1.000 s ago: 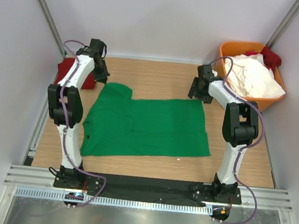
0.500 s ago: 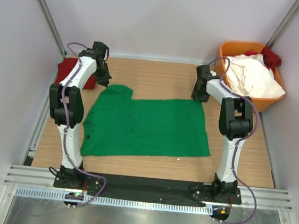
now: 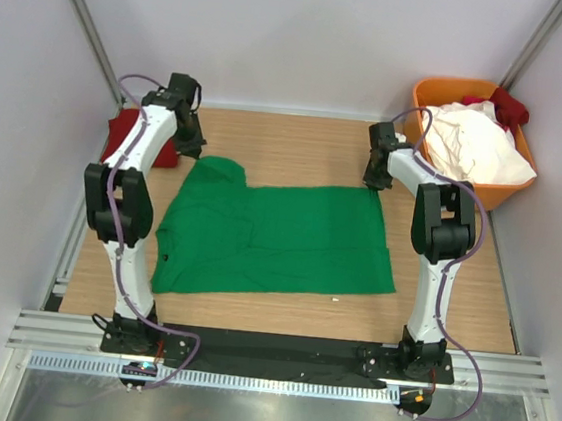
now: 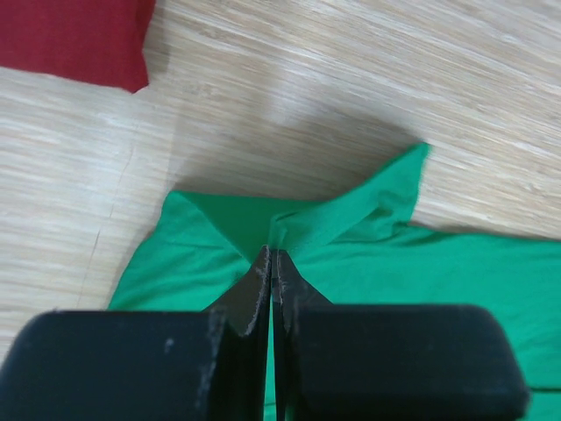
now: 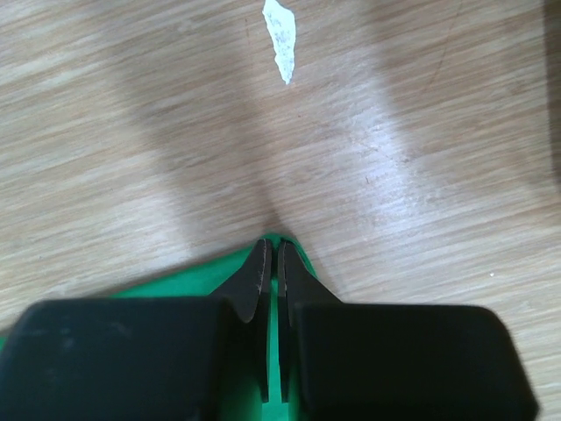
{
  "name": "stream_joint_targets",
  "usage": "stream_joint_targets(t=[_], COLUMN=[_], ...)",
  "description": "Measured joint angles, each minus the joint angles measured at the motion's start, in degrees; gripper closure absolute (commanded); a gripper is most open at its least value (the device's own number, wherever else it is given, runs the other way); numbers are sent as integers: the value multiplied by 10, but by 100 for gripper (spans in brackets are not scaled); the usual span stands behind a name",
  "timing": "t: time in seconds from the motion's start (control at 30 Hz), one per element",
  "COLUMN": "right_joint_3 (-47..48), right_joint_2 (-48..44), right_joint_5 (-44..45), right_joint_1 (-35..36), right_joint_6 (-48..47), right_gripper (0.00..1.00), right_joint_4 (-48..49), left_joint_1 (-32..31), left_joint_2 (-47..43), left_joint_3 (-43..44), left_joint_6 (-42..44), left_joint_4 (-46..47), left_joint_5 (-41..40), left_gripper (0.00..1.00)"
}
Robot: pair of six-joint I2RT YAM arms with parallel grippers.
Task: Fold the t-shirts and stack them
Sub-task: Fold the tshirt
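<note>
A bright green t-shirt [image 3: 273,235] lies spread flat on the wooden table. My left gripper [image 3: 191,149] is at its far left sleeve. In the left wrist view that gripper [image 4: 270,254] is shut on a pinched-up fold of the green t-shirt [image 4: 386,263]. My right gripper [image 3: 375,180] sits at the shirt's far right corner. In the right wrist view its jaws [image 5: 270,247] are shut on the tip of the green t-shirt [image 5: 175,285]. A folded dark red t-shirt [image 3: 128,134] lies at the far left, also seen as the dark red t-shirt [image 4: 70,35] in the left wrist view.
An orange bin [image 3: 509,189] at the back right holds a white t-shirt [image 3: 474,145] and a red one [image 3: 508,104]. A white scrap [image 5: 280,35] lies on the wood beyond the right gripper. A small white speck [image 3: 335,300] lies near the shirt's front edge. Walls enclose the table.
The right gripper has moved down onto the shirt's far right corner and closed on it. The left arm has shifted slightly while staying shut on the sleeve.
</note>
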Motion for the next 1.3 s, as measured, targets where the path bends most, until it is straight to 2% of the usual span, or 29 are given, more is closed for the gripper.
stream_joint_targets(t=[0.23, 0.53, 0.57, 0.6, 0.63, 0.7, 0.87, 1.13, 1.3], right_joint_3=[-17, -116, -129, -139, -148, -160, -176, -184, -188], right_joint_2=[-52, -203, -214, -223, -229, -231, -231, -231, -231], right_joint_5=[-3, -14, -15, -17, -19, -24, -42, -55, -62], right_joint_1=[0, 0, 0, 0, 0, 0, 0, 0, 0], right_joint_6=[0, 2, 3, 3, 4, 5, 7, 4, 2], right_gripper=[99, 99, 99, 99, 99, 99, 99, 99, 99], right_joint_4=[-14, -12, -12, -13, -12, -11, -8, 7, 15], left_joint_1=[0, 0, 0, 0, 0, 0, 0, 1, 8], left_joint_2=[-102, -224, -235, -243, -247, -250, -206, -37, 2], left_joint_3=[-46, -191, -207, -219, -225, -233, -229, -163, -153], left_joint_6=[0, 2, 2, 2, 4, 1, -11, -36, -48], left_joint_4=[-6, -11, -10, -11, -11, -5, 17, 42, 51], left_joint_5=[-1, -1, -4, -6, -8, -11, -11, -25, -40], left_gripper=[100, 99, 94, 76, 66, 55, 57, 64, 64])
